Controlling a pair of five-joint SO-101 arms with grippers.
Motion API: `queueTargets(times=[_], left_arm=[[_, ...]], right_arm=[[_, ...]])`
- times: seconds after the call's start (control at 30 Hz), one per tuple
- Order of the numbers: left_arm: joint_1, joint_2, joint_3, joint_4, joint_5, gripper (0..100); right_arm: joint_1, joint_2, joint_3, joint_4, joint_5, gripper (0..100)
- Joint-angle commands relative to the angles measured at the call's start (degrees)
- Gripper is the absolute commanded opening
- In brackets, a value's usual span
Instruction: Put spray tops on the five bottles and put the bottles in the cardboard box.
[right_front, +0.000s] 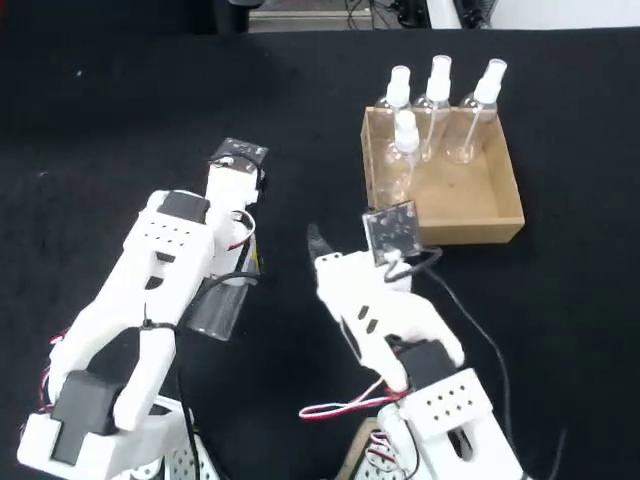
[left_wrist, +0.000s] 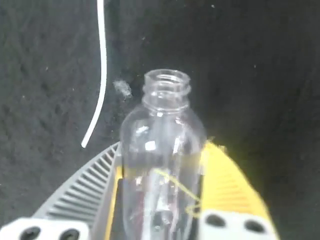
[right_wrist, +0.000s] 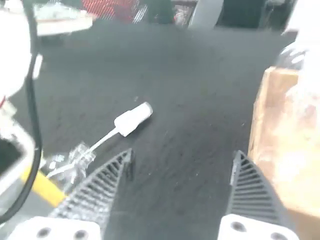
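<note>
The left gripper (left_wrist: 162, 165) pinches an uncapped clear bottle (left_wrist: 165, 115) between its fingers, well apart from the cardboard box (right_front: 470, 232). The right gripper (right_wrist: 183, 157) has its fingers spread wide and empty just beside the box, and a loose spray top (right_wrist: 132, 119) lies on the black table (right_front: 100, 120) farther from the box. Four capped bottles (right_front: 437, 95) stand inside the box.

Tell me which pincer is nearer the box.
Right. The right pincer sits open just beside the box; the left pincer, shut on a bottle, is farther off.
</note>
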Motion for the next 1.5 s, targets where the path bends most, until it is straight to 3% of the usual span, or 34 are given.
queueTargets(times=[0.0, 0.27, 0.43, 0.6, 0.9, 1.23, 1.47], left_arm=[[0.57, -2.37, -1.45, -0.62, 8.44, 34], [0.40, -2.37, -14.02, 10.81, 10.11, 29], [-6.55, -2.37, -18.86, 13.45, 5.89, 29], [-15.87, -2.37, -11.91, 3.96, 4.48, 29], [-20.88, -2.20, 9.89, -26.02, 9.05, 29], [-24.84, -2.11, 18.24, -38.77, 20.40, 29], [-24.92, -1.76, 19.82, -42.37, 21.98, 29]], right_arm=[[0.97, -4.62, 0.48, 0.18, -0.26, 25.8], [0.97, -5.67, 1.10, 0.18, -0.53, 25.8], [-1.58, -5.58, 1.71, -0.62, -0.26, 25.8], [-6.86, -1.80, 1.36, -1.14, -0.18, 26.0], [-7.91, 19.38, -9.54, -1.93, -0.79, 26.2], [-18.37, 33.98, -18.42, -1.93, -16.97, 26.3], [-21.19, 41.27, -22.02, -2.02, -19.69, 26.3]])
